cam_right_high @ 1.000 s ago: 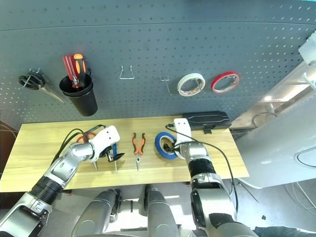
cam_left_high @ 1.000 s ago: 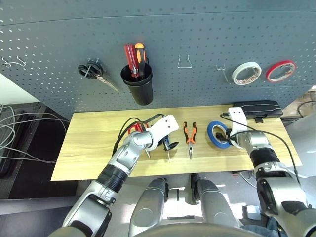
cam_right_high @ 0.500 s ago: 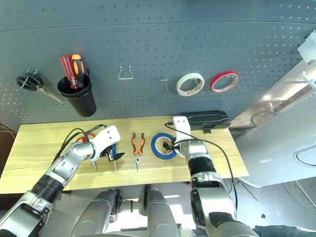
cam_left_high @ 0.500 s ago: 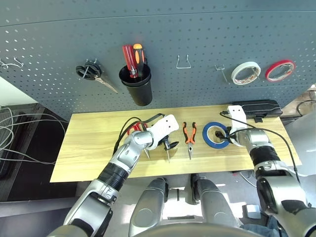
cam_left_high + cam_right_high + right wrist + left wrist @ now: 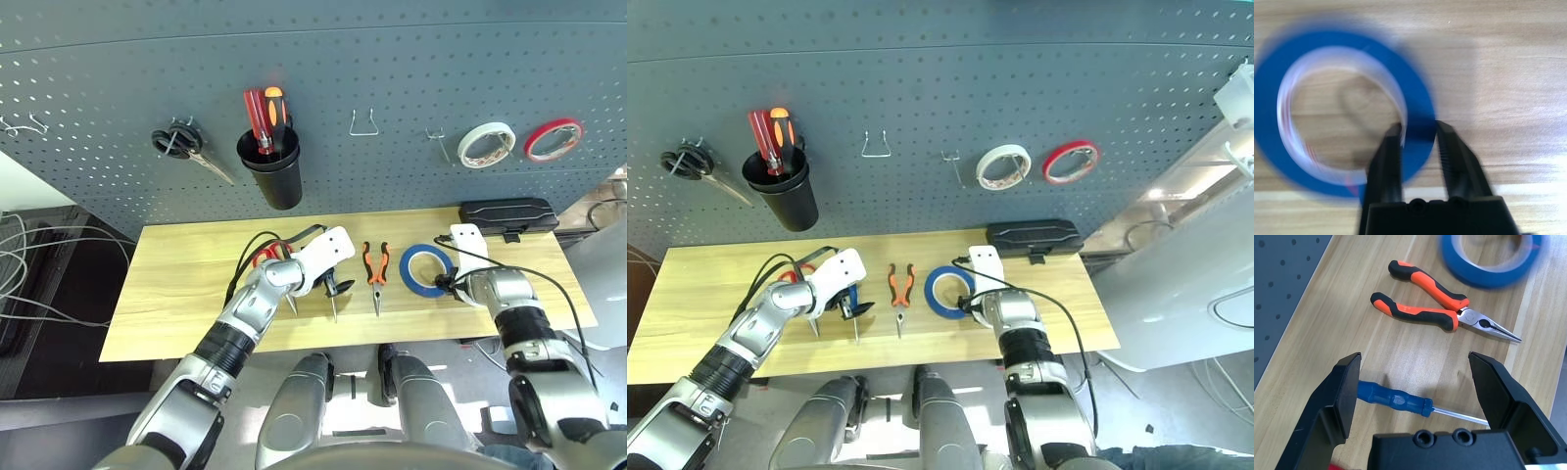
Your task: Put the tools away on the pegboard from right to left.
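The blue tape roll (image 5: 408,264) lies flat on the table right of centre. My right gripper (image 5: 1418,128) is closing on its near-right wall, one finger inside the ring and one outside. The orange-and-black pliers (image 5: 377,266) lie just left of the roll. Further left, my left gripper (image 5: 1414,357) hovers open over the slim blue-handled screwdriver (image 5: 1396,399), a finger on each side and apart from it. The red-handled scissors (image 5: 269,252) are partly hidden behind that gripper. The pegboard (image 5: 392,59) rises behind the table.
On the pegboard hang black-handled scissors (image 5: 181,145), a black cup (image 5: 273,171) holding screwdrivers, a bare wire hook (image 5: 365,122), a small hook (image 5: 440,142), a white tape roll (image 5: 488,143) and a red one (image 5: 554,138). A black box (image 5: 509,212) sits at the table's back right.
The blue tape roll has gone from tilted up to lying flat, and my right gripper has begun to close on its wall. The left arm has not moved.
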You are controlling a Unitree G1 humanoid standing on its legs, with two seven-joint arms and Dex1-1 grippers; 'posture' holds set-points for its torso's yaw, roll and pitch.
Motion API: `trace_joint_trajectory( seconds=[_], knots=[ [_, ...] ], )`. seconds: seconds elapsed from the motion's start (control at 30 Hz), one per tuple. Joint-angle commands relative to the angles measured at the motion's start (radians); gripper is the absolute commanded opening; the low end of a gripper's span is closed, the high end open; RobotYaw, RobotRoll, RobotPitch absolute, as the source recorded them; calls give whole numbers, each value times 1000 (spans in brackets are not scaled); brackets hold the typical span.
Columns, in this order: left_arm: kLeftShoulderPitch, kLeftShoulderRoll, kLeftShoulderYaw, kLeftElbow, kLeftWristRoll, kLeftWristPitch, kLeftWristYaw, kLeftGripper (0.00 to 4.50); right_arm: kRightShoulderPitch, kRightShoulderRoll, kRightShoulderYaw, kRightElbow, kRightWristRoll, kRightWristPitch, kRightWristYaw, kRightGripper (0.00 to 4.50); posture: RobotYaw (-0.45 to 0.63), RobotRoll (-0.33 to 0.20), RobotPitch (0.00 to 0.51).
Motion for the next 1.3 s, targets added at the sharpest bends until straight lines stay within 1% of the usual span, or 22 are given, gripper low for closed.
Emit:
trace_joint_trajectory(
  seconds=[0.03, 0.17, 0.27, 0.33, 0.43, 0.5, 0.57, 0.63, 0.73, 0.83, 1.03, 1.2, 1.3],
  knots=[
    [1, 1, -10, 20, 8, -17, -4, 4500, 11, -25, 11, -80, -3, -7, 16, 692, 10, 0, 211],
    [7, 8, 8, 7, -1, -46, 7, 4500, 68, -80, 49, -196, -20, -120, 66, 692, 0, 0, 213],
    [23, 14, 33, -22, -20, -76, 21, 4500, 132, -124, 71, -308, -26, -206, 103, 692, -6, 0, 214],
    [40, 15, 59, -50, -37, -100, 33, 4500, 178, -160, 94, -387, -39, -296, 140, 692, -6, 0, 214],
    [80, 10, 114, -99, -87, -187, 52, 4500, 252, -244, 145, -483, -106, -540, 181, 692, -21, 0, 215],
    [108, 8, 142, -131, -121, -289, 58, 4500, 294, -279, 144, -491, -134, -725, 174, 692, -25, 0, 215],
    [133, -8, 176, -175, -185, -387, 50, 4500, 323, -297, 115, -480, -150, -894, 144, 692, -27, 0, 212],
    [147, -17, 190, -199, -229, -445, 34, 4500, 336, -309, 99, -463, -166, -1013, 125, 692, -32, 0, 210],
    [153, -24, 182, -233, -259, -518, 10, 4500, 350, -314, 62, -477, -177, -1182, 87, 692, -36, 0, 209],
    [141, -31, 178, -225, -256, -535, 13, 4500, 340, -307, 27, -489, -181, -1254, 58, 692, -40, 0, 206],
    [116, -43, 183, -204, -251, -578, 25, 4500, 281, -293, -19, -471, -183, -1301, 25, 692, -45, 0, 203],
    [109, -40, 184, -200, -254, -589, 24, 4500, 251, -277, -30, -467, -185, -1306, 10, 692, -41, 0, 202],
    [108, -38, 177, -205, -249, -589, 19, 4500, 216, -263, -26, -461, -202, -1269, -1, 692, -38, 0, 200]
  ],
)
